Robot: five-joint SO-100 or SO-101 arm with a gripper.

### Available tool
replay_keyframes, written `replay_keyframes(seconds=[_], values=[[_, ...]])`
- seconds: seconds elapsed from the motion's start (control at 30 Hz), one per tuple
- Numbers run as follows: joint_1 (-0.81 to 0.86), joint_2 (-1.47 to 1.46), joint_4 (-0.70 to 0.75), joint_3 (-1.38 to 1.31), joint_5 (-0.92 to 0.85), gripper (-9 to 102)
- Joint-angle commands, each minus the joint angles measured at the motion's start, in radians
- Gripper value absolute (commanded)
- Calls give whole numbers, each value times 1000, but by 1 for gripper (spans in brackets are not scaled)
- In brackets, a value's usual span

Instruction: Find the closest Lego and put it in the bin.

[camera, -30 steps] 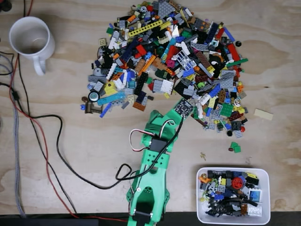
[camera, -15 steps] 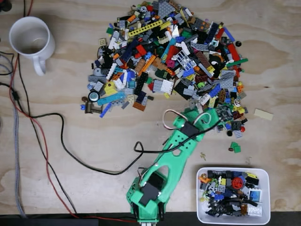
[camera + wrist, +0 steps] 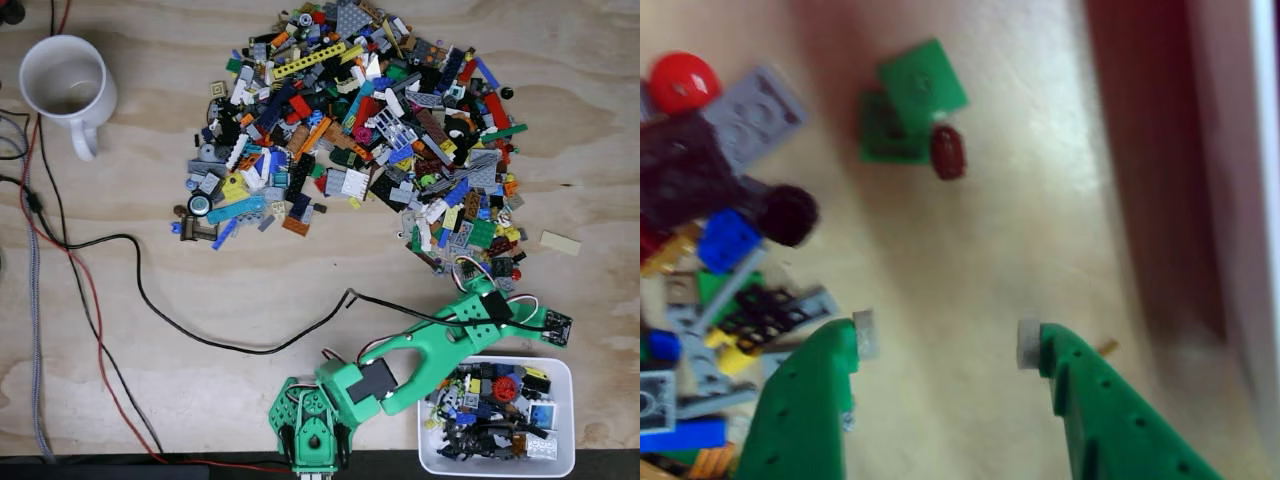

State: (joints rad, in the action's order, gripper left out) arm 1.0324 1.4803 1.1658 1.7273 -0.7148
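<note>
In the wrist view my gripper (image 3: 940,340) is open, and only bare wood shows between its green fingers with white pads (image 3: 865,334). Ahead of it lie two small green Lego plates (image 3: 910,100) with a brown round piece (image 3: 947,152) touching them. The bin's white wall (image 3: 1245,150) runs down the right side of that view. In the fixed view my green arm (image 3: 430,355) reaches right, and its wrist end (image 3: 490,310) hangs over the wood just above the bin's (image 3: 571,400) upper left corner. The big Lego pile (image 3: 360,120) spreads across the top.
The bin holds several mixed pieces. A white mug (image 3: 65,85) stands at the top left. Black and red cables (image 3: 130,290) trail over the left and middle of the table. A tan plate (image 3: 560,243) lies alone at the right. The pile's edge pieces (image 3: 720,240) sit left of the gripper in the wrist view.
The arm has swung right, from the pile's lower edge down to the wood just above the bin's upper left corner. The black cable followed it.
</note>
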Motion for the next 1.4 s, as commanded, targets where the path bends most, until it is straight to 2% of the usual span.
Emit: replay_keyframes(seconds=[0.0,0.63,1.07,1.37], values=[[6,-51,11,-175,28,21],[83,-328,60,-413,34,22],[69,-371,12,-419,38,13],[48,-373,34,-446,35,10]])
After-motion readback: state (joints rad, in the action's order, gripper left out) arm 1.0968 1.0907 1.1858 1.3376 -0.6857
